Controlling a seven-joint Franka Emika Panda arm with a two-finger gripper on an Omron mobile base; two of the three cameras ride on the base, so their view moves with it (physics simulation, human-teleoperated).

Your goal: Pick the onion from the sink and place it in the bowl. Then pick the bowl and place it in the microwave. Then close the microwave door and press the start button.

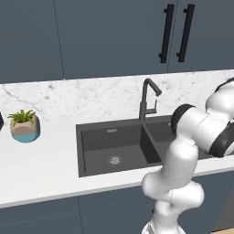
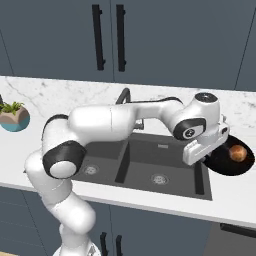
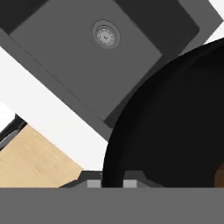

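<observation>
The black bowl (image 2: 225, 164) sits at the right edge of the dark double-basin sink (image 2: 150, 167), with the small orange-brown onion (image 2: 238, 153) inside it. My gripper (image 2: 202, 157) is shut on the bowl's left rim. In the hand view the bowl (image 3: 175, 122) fills the right side, its rim pinched between my fingertips (image 3: 94, 184), and a sliver of the onion (image 3: 220, 177) shows at the far right. Whether the bowl rests on the counter or hangs just above it I cannot tell. Both basins of the sink (image 1: 119, 146) hold nothing. The microwave and its door are out of view.
A dark curved faucet (image 1: 147, 98) rises behind the sink. A potted plant (image 1: 25, 125) stands on the white counter (image 1: 45, 173) far left. Dark cabinets with black handles (image 2: 107, 37) hang above. Wooden floor (image 3: 35, 162) shows past the counter's front edge.
</observation>
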